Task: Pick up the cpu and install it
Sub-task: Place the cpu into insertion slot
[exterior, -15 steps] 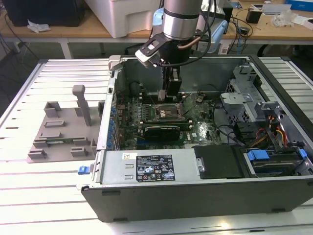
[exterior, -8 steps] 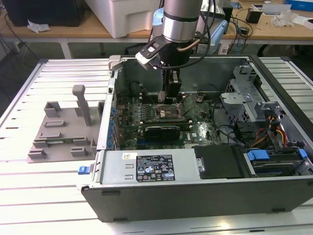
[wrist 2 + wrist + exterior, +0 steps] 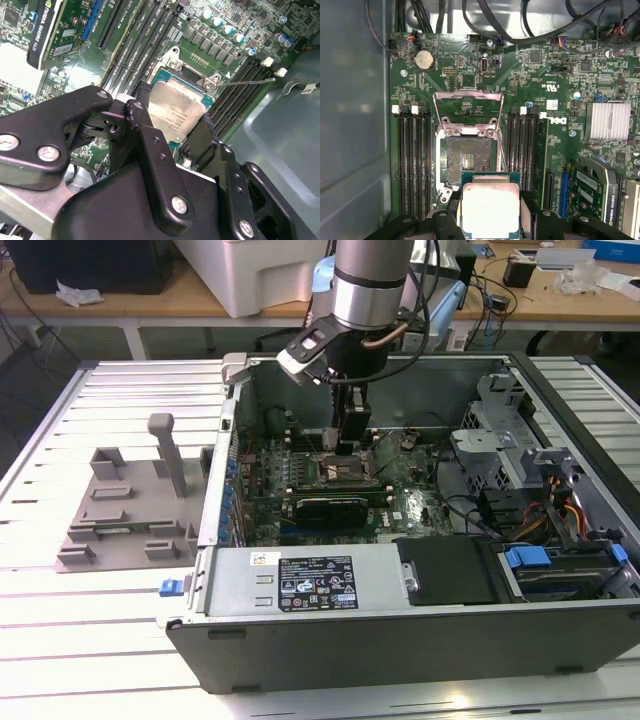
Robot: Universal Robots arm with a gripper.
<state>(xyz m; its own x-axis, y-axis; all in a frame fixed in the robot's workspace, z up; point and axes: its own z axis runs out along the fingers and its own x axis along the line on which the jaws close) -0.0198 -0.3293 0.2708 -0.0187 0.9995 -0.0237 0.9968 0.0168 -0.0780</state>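
Note:
The cpu (image 3: 489, 209), a small square chip with a silvery top and green rim, sits between the two black fingers (image 3: 526, 212) of my gripper (image 3: 490, 215), which is shut on it. In the second wrist view the cpu (image 3: 176, 111) hangs tilted just over the motherboard's open socket (image 3: 469, 159). The socket's metal load plate (image 3: 467, 95) is flipped up. In the exterior view my gripper (image 3: 345, 448) reaches down inside the open computer case (image 3: 400, 640), right above the socket area (image 3: 347, 472).
Memory slots (image 3: 415, 160) flank the socket on both sides. A graphics card (image 3: 330, 508) lies near it, and cables (image 3: 530, 20) run along the board's edge. The case walls surround the arm. A grey plastic tray with upright posts (image 3: 130, 510) stands outside the case at the exterior view's left.

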